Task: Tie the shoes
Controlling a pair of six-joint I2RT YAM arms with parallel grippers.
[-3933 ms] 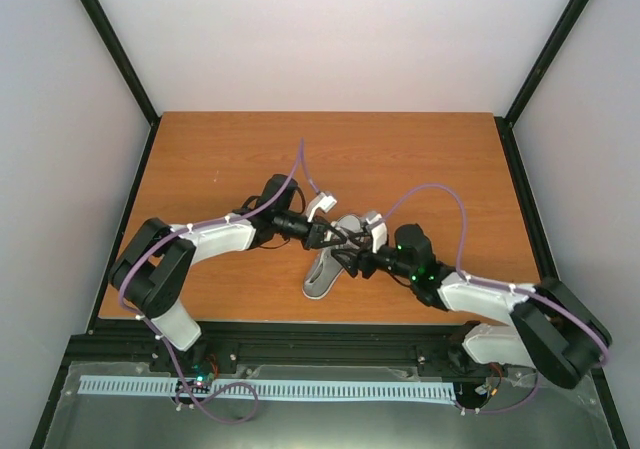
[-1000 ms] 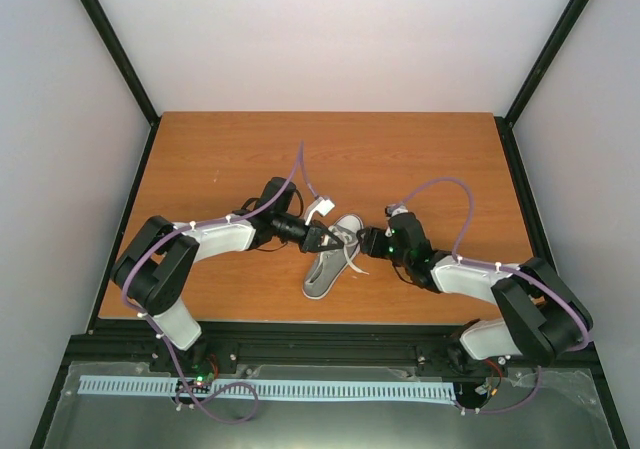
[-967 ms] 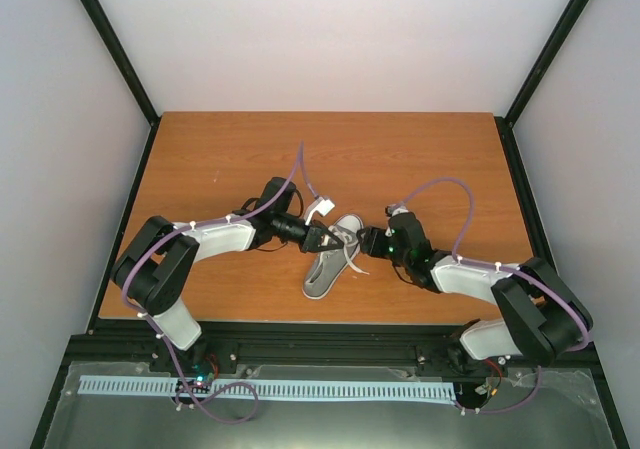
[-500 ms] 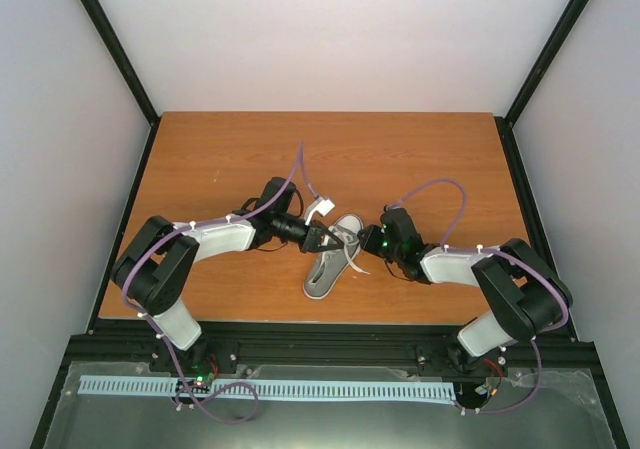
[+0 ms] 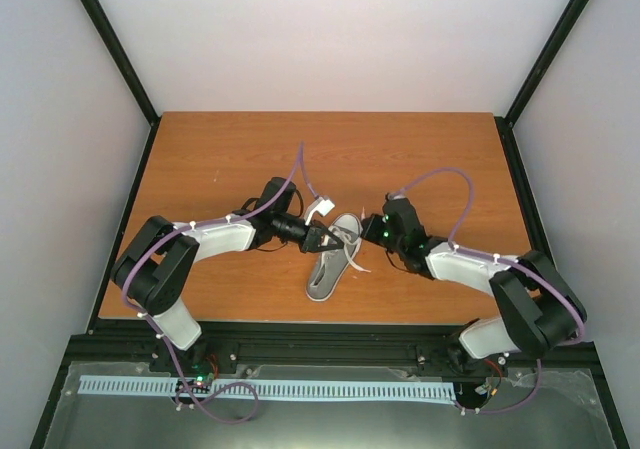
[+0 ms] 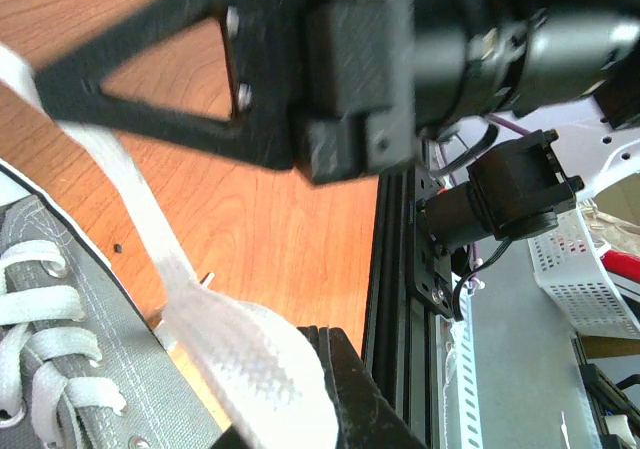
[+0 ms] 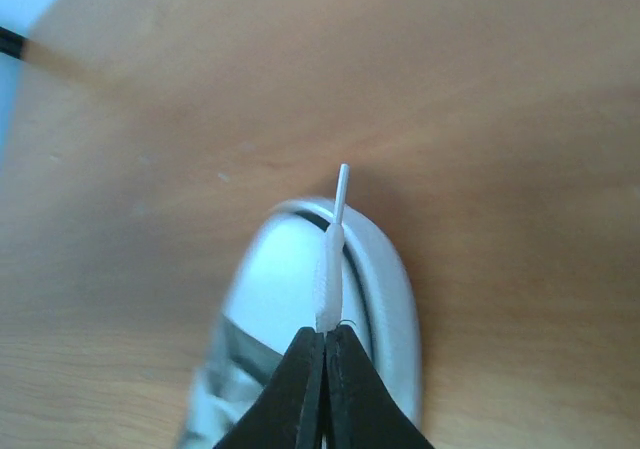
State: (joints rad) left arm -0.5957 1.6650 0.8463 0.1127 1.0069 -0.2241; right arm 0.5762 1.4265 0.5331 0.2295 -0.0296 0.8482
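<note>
Newly closed, right gripper is clamped on white lace tip of grey canvas sneaker; left gripper is pinched shut on other lace.

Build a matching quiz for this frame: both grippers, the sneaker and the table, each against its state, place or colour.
Column 1
1. left gripper
2. right gripper
3. sneaker
4. table

Column 2
A. orange-brown wood
B. shut on a thin lace tip above the white toe cap
C. grey canvas, lying between the two arms
D. shut on a wide flat lace beside the eyelets

Pairs: 1-D, 2-B, 3-C, 4-A
</note>
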